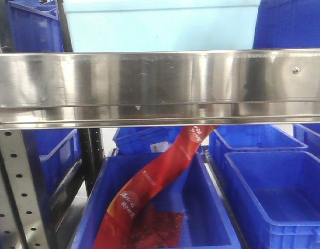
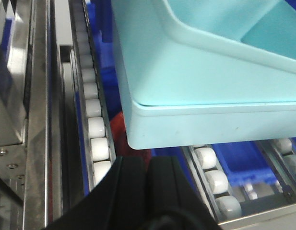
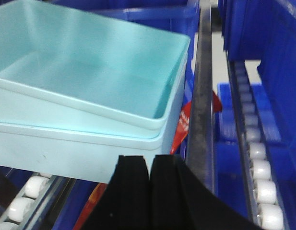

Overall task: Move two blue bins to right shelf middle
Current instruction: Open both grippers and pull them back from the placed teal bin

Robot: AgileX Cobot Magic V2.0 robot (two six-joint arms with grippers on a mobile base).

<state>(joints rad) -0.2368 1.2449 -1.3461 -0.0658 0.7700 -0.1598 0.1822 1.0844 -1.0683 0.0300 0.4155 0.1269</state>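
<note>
steel shelf rail (image 1: 160, 85) spans the front view, left to right | perforated upright (image 1: 17, 192) stands at the lower left edge | long red packet (image 1: 149, 189) leans diagonally below the rail | white rollers (image 2: 97, 127) line the shelf tracks | pale aqua trays (image 3: 85, 96), nested, rest on rollers

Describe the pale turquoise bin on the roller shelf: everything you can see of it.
The pale turquoise bin looks like smooth plastic, rectangular with rounded corners. It appears to be two stacked bins: an inner one sits tilted inside the outer, its rim raised on one side. Nothing shows inside it. It rests on rows of white rollers, above the steel shelf rail. Blue bins stand around and below. Both tools are shut just in front, not touching it.
</note>
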